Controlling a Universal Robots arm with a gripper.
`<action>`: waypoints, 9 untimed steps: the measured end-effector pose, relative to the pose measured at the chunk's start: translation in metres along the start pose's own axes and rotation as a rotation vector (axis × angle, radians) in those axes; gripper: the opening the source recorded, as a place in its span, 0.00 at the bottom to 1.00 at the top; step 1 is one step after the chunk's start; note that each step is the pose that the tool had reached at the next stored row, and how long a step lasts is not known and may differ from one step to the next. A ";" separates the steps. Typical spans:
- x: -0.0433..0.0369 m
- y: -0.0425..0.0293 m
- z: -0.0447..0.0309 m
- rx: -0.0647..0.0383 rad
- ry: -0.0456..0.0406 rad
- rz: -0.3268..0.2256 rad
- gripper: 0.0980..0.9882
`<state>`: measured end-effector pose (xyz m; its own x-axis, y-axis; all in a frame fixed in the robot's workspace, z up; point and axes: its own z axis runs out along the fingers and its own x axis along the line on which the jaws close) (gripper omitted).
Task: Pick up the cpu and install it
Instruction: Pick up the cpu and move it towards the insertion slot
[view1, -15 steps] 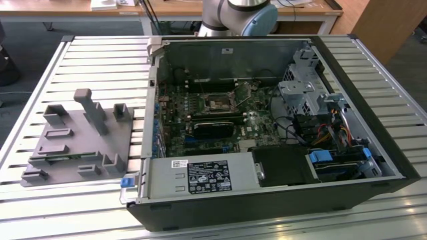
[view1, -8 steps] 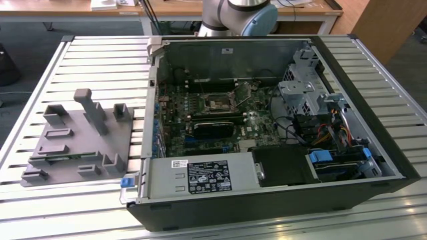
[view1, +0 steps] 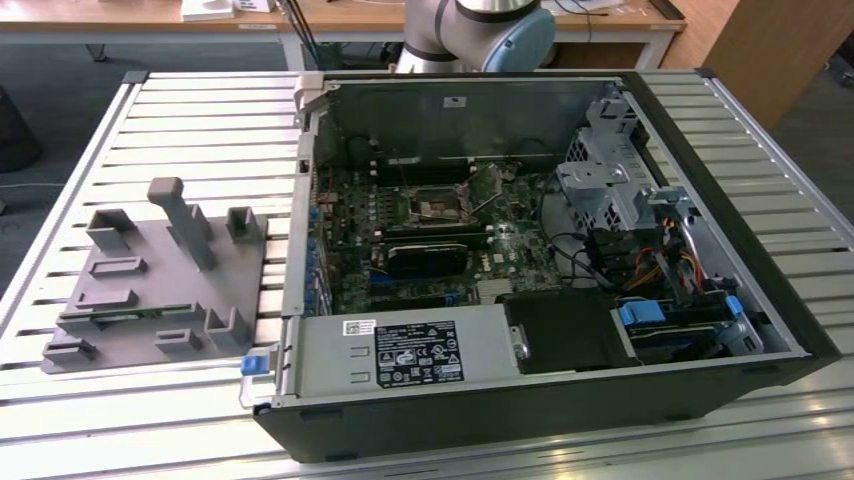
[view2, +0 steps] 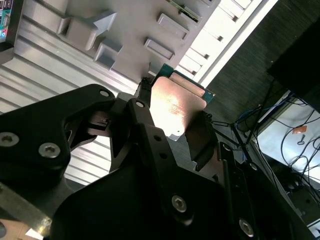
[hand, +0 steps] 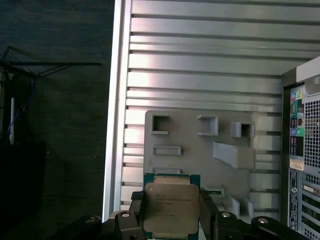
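Note:
The cpu (hand: 171, 207) is a flat square chip with a silvery metal top and a thin green-tan rim. My gripper (hand: 171, 216) is shut on it, with black fingers (hand: 207, 215) pressing on two opposite edges. In the second wrist view the cpu (view2: 176, 104) juts out past the gripper (view2: 175, 115) and catches the light. It hangs well above the grey tray (hand: 200, 150), apart from it. The black-framed socket (view1: 438, 205) lies on the motherboard inside the open computer case (view1: 534, 400).
The grey tray (view1: 147, 290) with raised holders lies on the slatted metal table (view1: 200, 120) at the exterior view's left, beside the case. A thin green memory stick (hand: 215, 190) sits in one tray slot. The arm's base (view1: 481, 35) stands behind the case.

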<state>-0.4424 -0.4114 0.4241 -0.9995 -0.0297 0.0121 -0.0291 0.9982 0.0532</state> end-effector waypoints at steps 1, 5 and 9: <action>0.0000 0.0001 -0.0009 0.000 0.0000 0.000 0.48; 0.0000 0.0002 -0.0033 0.000 0.0000 0.000 0.48; 0.0001 0.0003 -0.0054 0.000 0.0000 0.000 0.48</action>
<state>-0.4424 -0.4113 0.4295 -0.9995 -0.0297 0.0121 -0.0290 0.9982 0.0532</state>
